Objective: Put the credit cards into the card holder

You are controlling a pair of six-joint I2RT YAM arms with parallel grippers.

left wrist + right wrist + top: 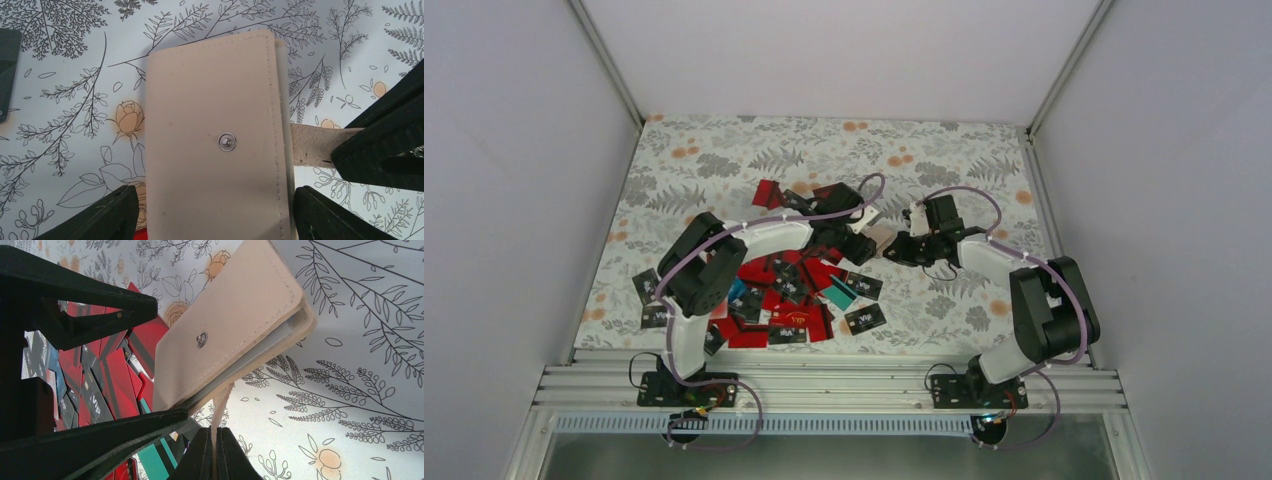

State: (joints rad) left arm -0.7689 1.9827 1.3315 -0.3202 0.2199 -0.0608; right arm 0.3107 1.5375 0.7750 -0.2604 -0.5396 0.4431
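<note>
Opening step, I reckon. Right end effector (215, 436) clamped on strap (310, 145) of tan stitched folding card holder (215, 145), lying closed on floral worktop (65, 50). Left end effector (215, 200) spread apart, straddling it. Next up: pin body, peel flap. Red plastic credit cards (117, 375) piled beside.

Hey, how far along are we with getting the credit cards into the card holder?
Barely started. Done: the strap is unsnapped from the card holder. In hand: the right gripper pinches that strap while the open left gripper straddles the holder. Left: the credit cards all appear to lie loose on the table; none shows inside the holder.
</note>
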